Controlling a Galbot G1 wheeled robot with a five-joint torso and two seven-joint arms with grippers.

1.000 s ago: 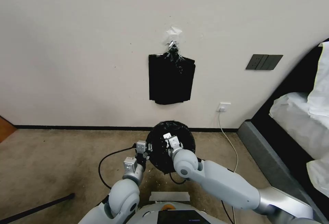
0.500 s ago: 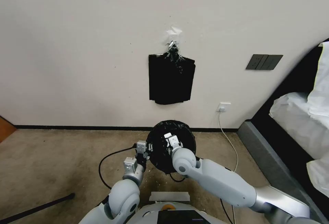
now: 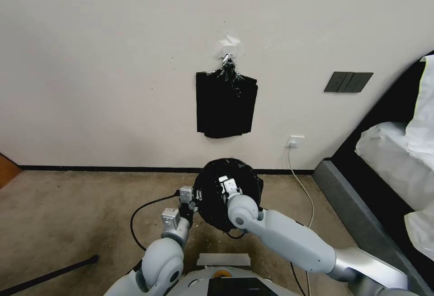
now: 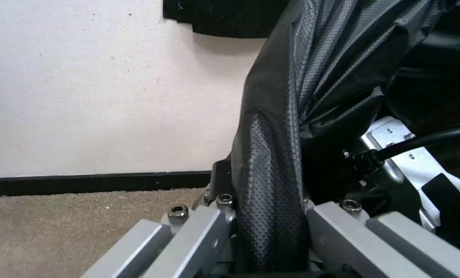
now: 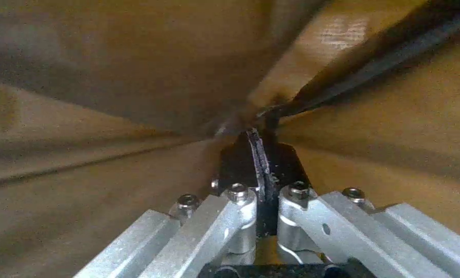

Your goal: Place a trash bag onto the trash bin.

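The trash bag [image 3: 246,176] is a crinkly black sheet spread into a round mouth on the floor by the wall. It covers the trash bin, which is hidden. My left gripper [image 3: 190,200] is at the bag's left edge, shut on a fold of the bag [image 4: 271,200]. My right gripper [image 3: 224,183] reaches into the mouth of the bag. In the right wrist view its jaws are shut [image 5: 259,154], with their tips against the bag.
A flat stack of black bags [image 3: 226,106] hangs on the wall above. A black cable [image 3: 144,207] loops on the carpet at left, and a white cord [image 3: 300,183] drops from a socket. A bed [image 3: 389,160] stands at right. A black rod [image 3: 49,273] lies lower left.
The right arm has shifted slightly and the bag's mouth has stretched a little to the right. The left gripper has held its place.
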